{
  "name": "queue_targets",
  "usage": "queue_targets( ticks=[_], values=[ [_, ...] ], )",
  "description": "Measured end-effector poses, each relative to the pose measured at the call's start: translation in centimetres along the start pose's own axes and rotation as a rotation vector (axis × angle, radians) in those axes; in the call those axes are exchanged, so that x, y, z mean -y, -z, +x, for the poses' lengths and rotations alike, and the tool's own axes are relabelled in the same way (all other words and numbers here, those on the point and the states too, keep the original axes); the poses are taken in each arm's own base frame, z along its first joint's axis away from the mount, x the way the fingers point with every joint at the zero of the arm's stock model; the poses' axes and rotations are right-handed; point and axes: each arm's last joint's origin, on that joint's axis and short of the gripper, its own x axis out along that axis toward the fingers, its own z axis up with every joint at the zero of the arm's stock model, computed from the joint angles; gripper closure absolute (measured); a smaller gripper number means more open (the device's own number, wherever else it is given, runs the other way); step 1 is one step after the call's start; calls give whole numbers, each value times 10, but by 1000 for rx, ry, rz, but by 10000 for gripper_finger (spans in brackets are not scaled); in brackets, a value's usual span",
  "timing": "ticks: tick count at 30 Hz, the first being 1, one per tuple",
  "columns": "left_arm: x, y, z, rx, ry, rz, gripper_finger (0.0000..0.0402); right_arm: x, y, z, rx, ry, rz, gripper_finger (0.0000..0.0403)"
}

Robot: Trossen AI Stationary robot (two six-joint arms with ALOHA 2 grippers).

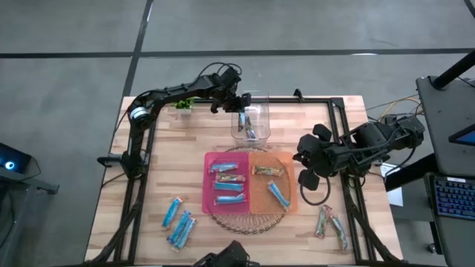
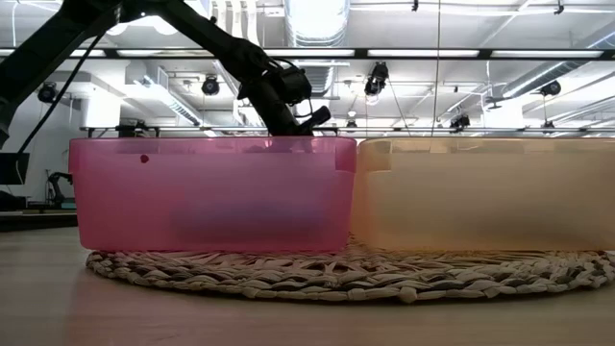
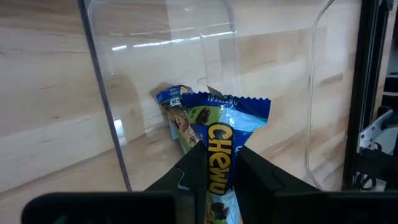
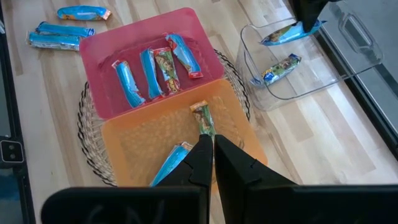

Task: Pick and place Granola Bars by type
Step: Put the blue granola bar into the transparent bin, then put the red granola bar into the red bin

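Left gripper clamped on bar, upper centre over clear bin; light, crinkly, slippery wrapper; pinch mid-body.

Right gripper closed, empty.

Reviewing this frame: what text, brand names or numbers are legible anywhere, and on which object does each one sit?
"CHEW", yellow letters, cut off below by the pincer: on the blue granola bar held in the left pincer over the clear bin.
Second bar behind it, inside the bin: white print, too blurred to read.
Bars in the pink tray and orange tray: print too small to read.
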Motion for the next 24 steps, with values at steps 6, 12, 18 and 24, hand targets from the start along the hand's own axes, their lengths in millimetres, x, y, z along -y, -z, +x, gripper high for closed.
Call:
queue_targets(
  ticks=[6, 12, 18, 24],
  values=[
    [0, 0, 0, 0, 0, 18, 353, 0, 0, 0, 0, 0, 2, 394],
    [0, 0, 0, 0, 1, 25, 353, 0, 0, 0, 0, 0, 1, 394],
    [-1, 0, 0, -1, -1, 38, 323, 0, 0, 0, 0, 0, 1, 394],
    [0, 1, 0, -16, 6, 35, 284, 0, 0, 0, 0, -1, 1, 394]
  ],
)
